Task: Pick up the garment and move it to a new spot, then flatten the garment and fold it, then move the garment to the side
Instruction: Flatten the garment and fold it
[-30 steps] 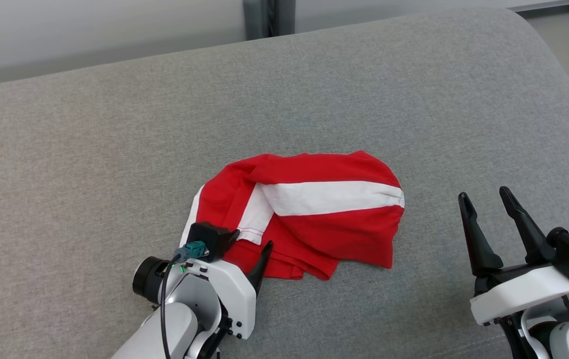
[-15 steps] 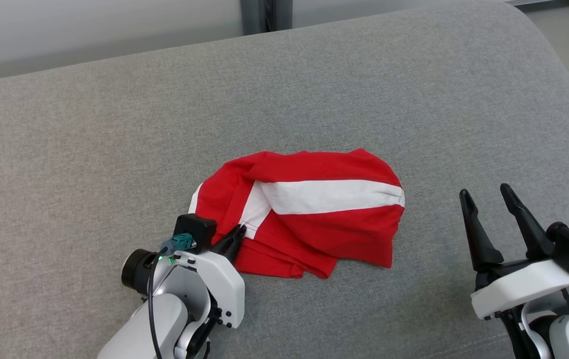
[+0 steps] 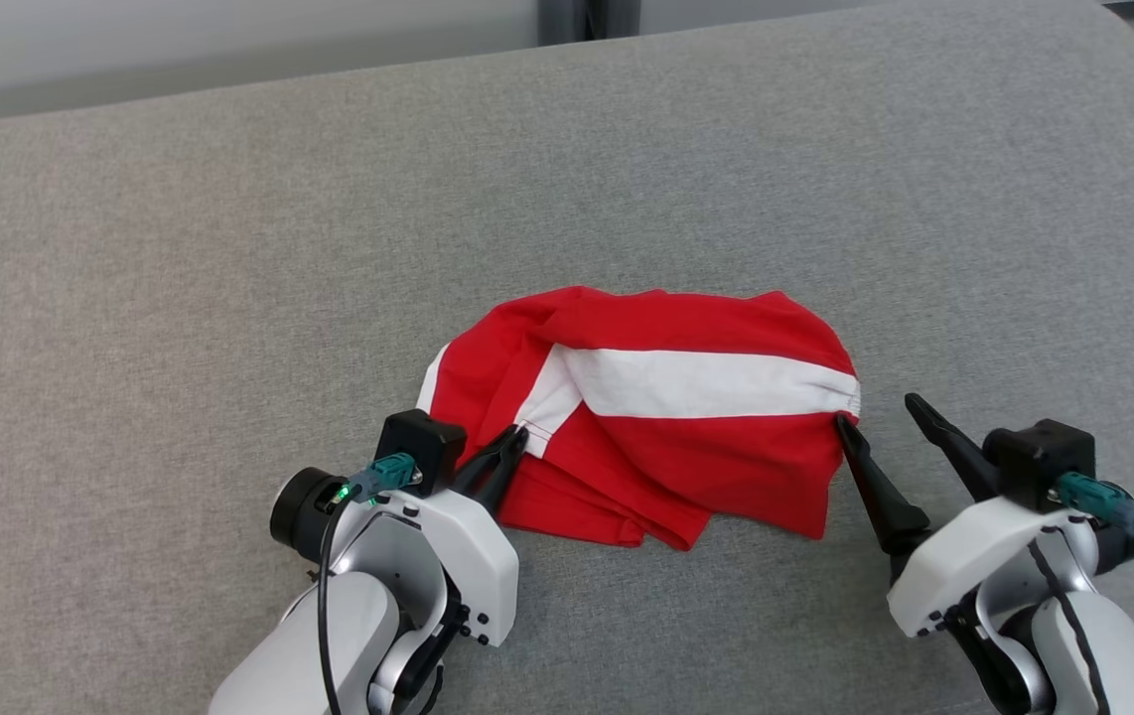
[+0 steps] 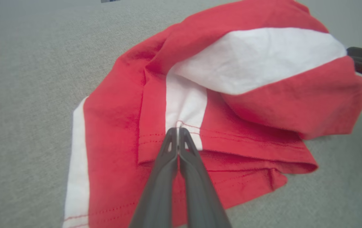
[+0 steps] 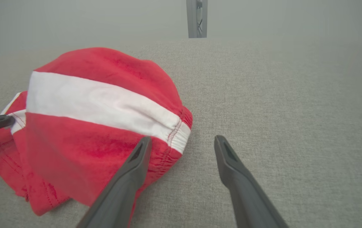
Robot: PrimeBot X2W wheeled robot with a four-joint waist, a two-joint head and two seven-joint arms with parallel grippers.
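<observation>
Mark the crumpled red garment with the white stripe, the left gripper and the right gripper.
Red garment with white stripe (image 3: 726, 462): head view, lower red panel.
Left gripper (image 4: 177, 129): left wrist view, shut fingertips on hem.
Right gripper (image 3: 875, 411): head view, between its open fingertips.

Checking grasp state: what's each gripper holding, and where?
Left gripper pinches the garment at its hem, on the white stripe. Right gripper open, holding nothing.

Left claw (image 3: 515, 437) is pinched tight on the garment (image 3: 706, 467), while right claw (image 3: 875, 411) gapes wide.
</observation>
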